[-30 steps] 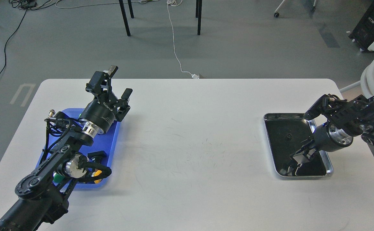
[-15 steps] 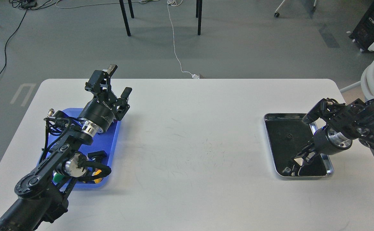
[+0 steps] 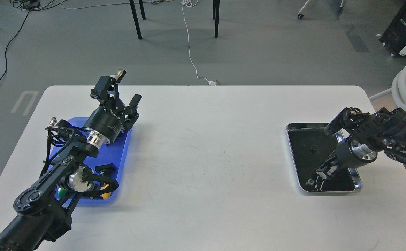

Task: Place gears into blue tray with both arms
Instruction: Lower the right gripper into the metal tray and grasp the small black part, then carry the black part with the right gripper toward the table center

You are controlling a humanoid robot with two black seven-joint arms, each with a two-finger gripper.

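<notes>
A small black gear [image 3: 313,149] lies in the middle of the steel-rimmed tray [image 3: 357,177] on the right. My right gripper [image 3: 315,178] points down and left into that tray's near end, well short of the gear. Its fingers are dark against the black tray floor, so their state is unclear. The blue tray [image 3: 120,157] sits at the left of the table, partly covered by my left arm. Above the blue tray's far right corner, my left gripper [image 3: 128,88] is raised with its fingers spread apart and nothing between them.
The blue tray's near end holds a black part [image 3: 105,168] and switches with a yellow cap [image 3: 106,192] and a green cap [image 3: 60,192]. The white table [image 3: 209,146] stretches between the two trays. Chair legs and cables are on the floor beyond.
My right gripper has stayed in about the same spot inside the steel tray. The left arm has barely moved, gripper still open.
</notes>
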